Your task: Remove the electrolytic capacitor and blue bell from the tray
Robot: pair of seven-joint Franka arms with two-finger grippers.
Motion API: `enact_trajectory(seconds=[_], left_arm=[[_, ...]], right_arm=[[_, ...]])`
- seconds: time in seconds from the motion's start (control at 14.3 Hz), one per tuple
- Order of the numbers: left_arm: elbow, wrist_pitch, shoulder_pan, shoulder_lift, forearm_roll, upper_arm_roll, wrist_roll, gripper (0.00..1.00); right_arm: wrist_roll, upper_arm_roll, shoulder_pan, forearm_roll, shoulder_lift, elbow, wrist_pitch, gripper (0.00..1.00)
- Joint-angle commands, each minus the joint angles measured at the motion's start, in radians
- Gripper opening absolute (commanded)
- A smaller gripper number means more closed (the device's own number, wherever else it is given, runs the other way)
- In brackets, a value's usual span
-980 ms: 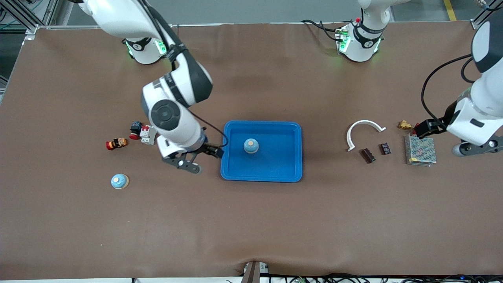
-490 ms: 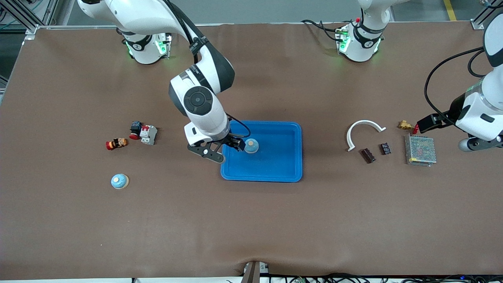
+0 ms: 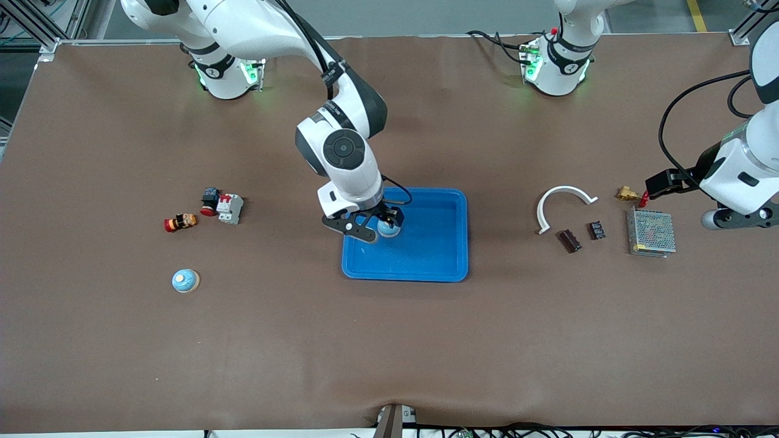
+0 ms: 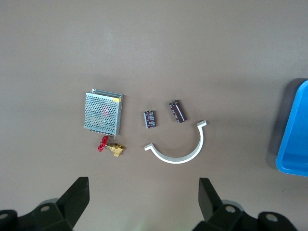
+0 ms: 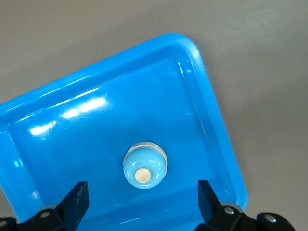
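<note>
The right pincer (image 3: pixel 378 226) hangs over the blue tray (image 3: pixel 426 267) near the middle of the bench (image 3: pixel 389 340), its fingers spread wide with nothing between them. Directly under it, inside the tray, sits a blue bell (image 5: pixel 145 165) with a pale button on top; in the right wrist view the two black fingers (image 5: pixel 77 196) stand well clear of the bell on either side. From the front camera the arm's wrist covers part of that bell.

A second blue bell (image 3: pixel 185 280) rests on the bare bench toward the right arm's end, nearer the front camera than a small cluster there: a red-and-black button part (image 3: pixel 181 222), a white breaker with red levers (image 3: pixel 230 208) and a dark block (image 3: pixel 210 196) touching it.

The left pincer (image 4: pixel 144 202) is up over the left arm's end of the bench, fully open and empty. Below it lie a perforated metal power supply (image 4: pixel 102 113), a brass fitting with a red handle (image 4: pixel 111 146) just beside it, two dark capacitors (image 4: pixel 177 110) near each other, and a white curved bracket (image 4: pixel 180 149) beside them. Nothing lies between the capacitors and the tray except open bench, and the tray's edge shows at the side of the left wrist view.
</note>
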Motion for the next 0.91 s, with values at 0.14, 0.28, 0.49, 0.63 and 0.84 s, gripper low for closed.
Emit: enact_trajectory(seconds=[0.14, 0.28, 0.49, 0.63, 0.84], left_arm=[[0.013, -0.014, -0.21, -0.059, -0.043, 0.23, 0.009, 1.0], [0.004, -0.014, -0.218, -0.099, -0.131, 0.282, 0.022, 1.0], [-0.092, -0.008, -0.261, -0.191, -0.173, 0.331, 0.028, 1.0], [-0.138, 0.0, -0.27, -0.228, -0.172, 0.333, 0.026, 1.0], [-0.222, 0.05, -0.304, -0.285, -0.175, 0.38, 0.028, 1.0]], right_arm=[[0.02, -0.01, 0.03, -0.005, 0.048, 0.006, 0.066, 1.0], [0.02, -0.01, 0.037, -0.006, 0.067, 0.006, 0.089, 1.0], [0.019, -0.011, 0.044, -0.031, 0.097, 0.006, 0.109, 1.0], [0.019, -0.011, 0.049, -0.057, 0.11, 0.004, 0.118, 1.0], [0.019, -0.01, 0.052, -0.097, 0.12, 0.004, 0.119, 1.0]])
